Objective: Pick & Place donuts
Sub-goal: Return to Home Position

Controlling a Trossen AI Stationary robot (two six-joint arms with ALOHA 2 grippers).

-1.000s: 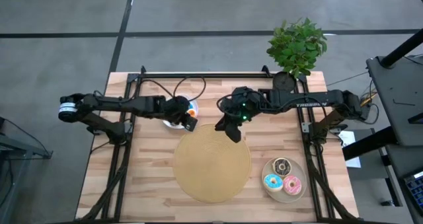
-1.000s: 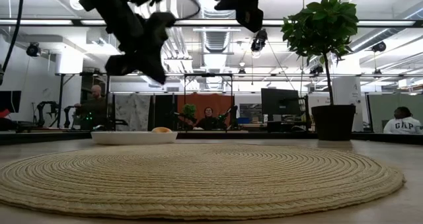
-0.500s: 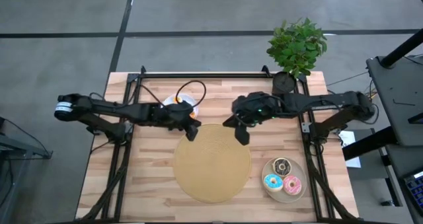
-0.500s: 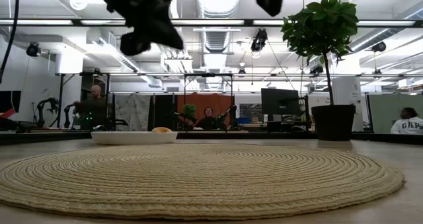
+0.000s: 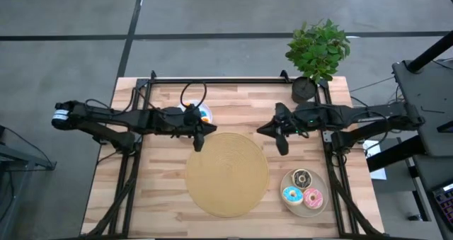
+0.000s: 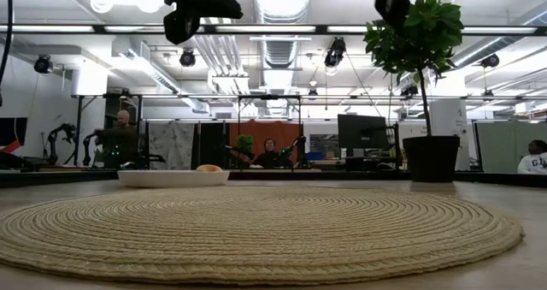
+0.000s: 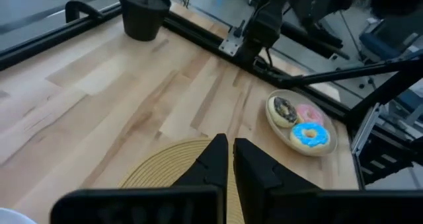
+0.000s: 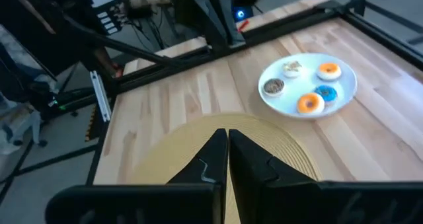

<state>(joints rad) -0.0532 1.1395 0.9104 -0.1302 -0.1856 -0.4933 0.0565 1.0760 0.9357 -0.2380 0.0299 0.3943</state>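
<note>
Left gripper (image 5: 197, 143) over woven mat (image 5: 226, 175) edge near white plate (image 8: 303, 77), fingers nearly touching, empty, right gripper (image 5: 283, 146) likewise, small donuts (image 8: 310, 103) in white plate, iced donuts (image 5: 291, 195) on beige plate (image 5: 286, 181)

My wooden table (image 5: 156, 197) bears a round woven mat (image 5: 227, 174) at its middle. A white plate (image 8: 347, 85) lies just beside the mat's left rear edge. A beige plate (image 5: 285, 184) lies front right and a potted plant (image 5: 306, 89) back right.
</note>
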